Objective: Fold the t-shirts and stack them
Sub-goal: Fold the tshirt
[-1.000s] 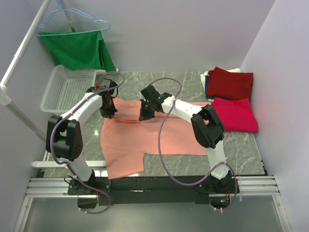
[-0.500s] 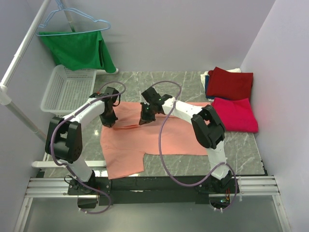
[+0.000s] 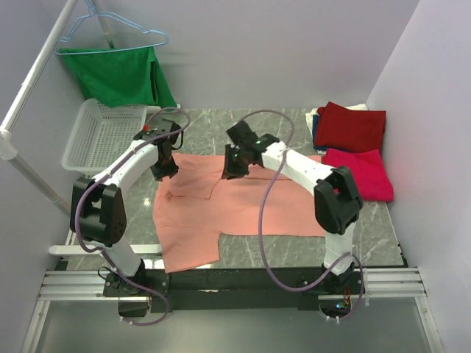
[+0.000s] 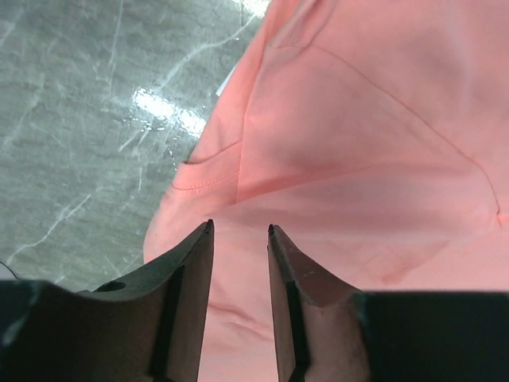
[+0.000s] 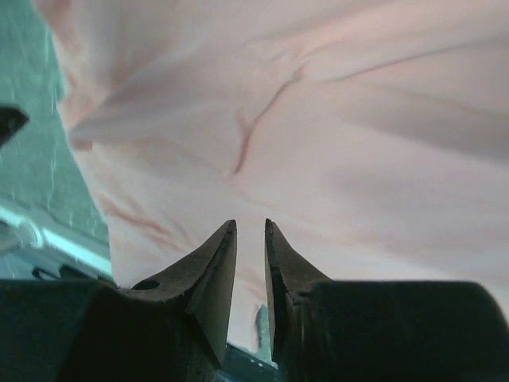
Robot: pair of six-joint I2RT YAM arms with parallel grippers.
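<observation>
**Both grippers standing slightly open over salmon-pink tee**

The salmon-pink t-shirt (image 3: 250, 209) is lying spread out on the grey marbled table (image 3: 375, 220), one sleeve reaching toward the near edge between the two arm bases. The left gripper (image 3: 165, 172) is hovering at the shirt's far left corner, and the right gripper (image 3: 229, 170) is pointing down over the far edge near the shirt's middle.

In the left wrist view, the left gripper (image 4: 238, 231) is showing its two fingers (image 4: 191, 274) parted by a narrow gap with nothing between them. The salmon-pink t-shirt (image 4: 358, 127) is lying just beyond the tips, its edge running along bare table (image 4: 79, 119) to the left.

In the right wrist view, the right gripper (image 5: 250, 227) is likewise keeping only a slim gap between its fingers (image 5: 211, 270), and no cloth is caught there. The salmon-pink t-shirt (image 5: 334, 119) is filling nearly the whole view ahead of the tips, creased in soft ridges. Neither pair of tips is touching the cloth.

At the right rear, the dark red t-shirt (image 3: 352, 126) is sitting folded, and the crimson-pink t-shirt (image 3: 358, 173) is lying folded just in front of it.
</observation>
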